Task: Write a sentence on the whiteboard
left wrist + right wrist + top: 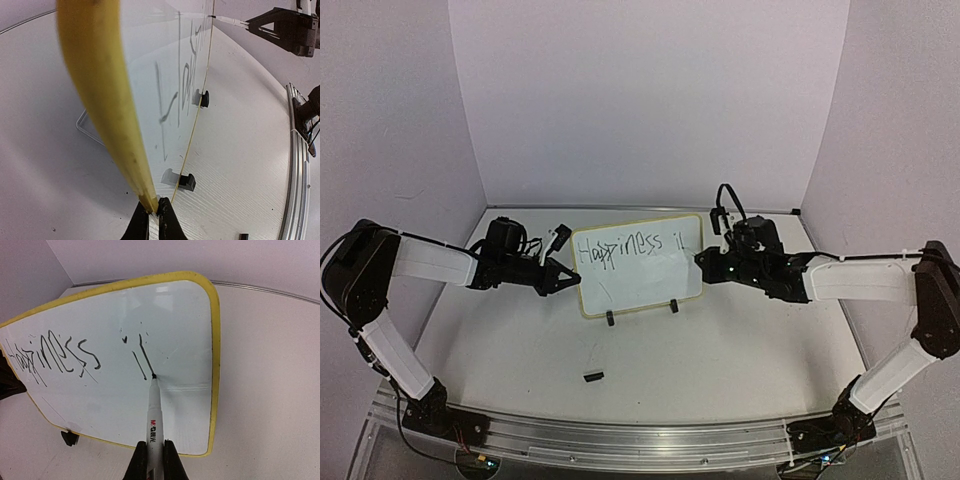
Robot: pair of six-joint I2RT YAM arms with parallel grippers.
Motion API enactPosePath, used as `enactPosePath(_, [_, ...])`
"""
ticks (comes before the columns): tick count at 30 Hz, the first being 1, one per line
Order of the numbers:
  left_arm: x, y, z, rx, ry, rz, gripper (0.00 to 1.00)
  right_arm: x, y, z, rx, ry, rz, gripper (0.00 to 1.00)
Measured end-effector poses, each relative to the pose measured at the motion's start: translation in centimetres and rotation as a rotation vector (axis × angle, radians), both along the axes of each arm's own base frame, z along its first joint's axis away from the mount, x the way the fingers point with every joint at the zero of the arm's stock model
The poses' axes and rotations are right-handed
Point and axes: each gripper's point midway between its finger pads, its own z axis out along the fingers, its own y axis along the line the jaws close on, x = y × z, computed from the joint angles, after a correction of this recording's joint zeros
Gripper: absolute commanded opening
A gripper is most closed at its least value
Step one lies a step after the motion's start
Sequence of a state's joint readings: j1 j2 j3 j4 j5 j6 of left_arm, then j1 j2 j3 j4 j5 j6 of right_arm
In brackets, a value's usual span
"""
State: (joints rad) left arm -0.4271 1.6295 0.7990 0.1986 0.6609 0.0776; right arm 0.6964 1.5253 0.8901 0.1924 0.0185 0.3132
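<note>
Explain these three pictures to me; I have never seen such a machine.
Two robot arms stand at a white table, each ending in a two-finger gripper. The wide picture looks down from above and behind them; the other two come from wrist cameras. The left gripper pinches the yellow edge of a whiteboard standing on clip feet. The right gripper holds a marker, tip on the board. The writing reads "Happiness" plus the start of another word. A small black piece lies in front.

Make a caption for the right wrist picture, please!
Right gripper holds a marker, tip on the yellow-rimmed whiteboard, sentence unfinished.
</note>
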Motion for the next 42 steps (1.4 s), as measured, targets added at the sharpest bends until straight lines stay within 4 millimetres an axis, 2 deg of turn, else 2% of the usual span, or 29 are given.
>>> enactPosePath(4, [0.0, 0.0, 0.0, 0.000, 0.000, 0.000, 0.00, -0.3, -0.2, -0.8, -0.006, 0.019, -0.004, 0.00])
enactPosePath(14, [0.0, 0.0, 0.0, 0.000, 0.000, 0.000, 0.00, -0.3, -0.2, -0.7, -0.010, 0.017, -0.001, 0.00])
enactPosePath(30, [0.0, 0.0, 0.0, 0.000, 0.000, -0.001, 0.00, 0.4, 0.5, 1.9, 0.005, -0.040, 0.020, 0.00])
enactPosePath(42, [0.0, 0.0, 0.0, 0.000, 0.000, 0.000, 0.00, 1.0, 0.0, 2.5, -0.008, -0.066, -0.016, 0.00])
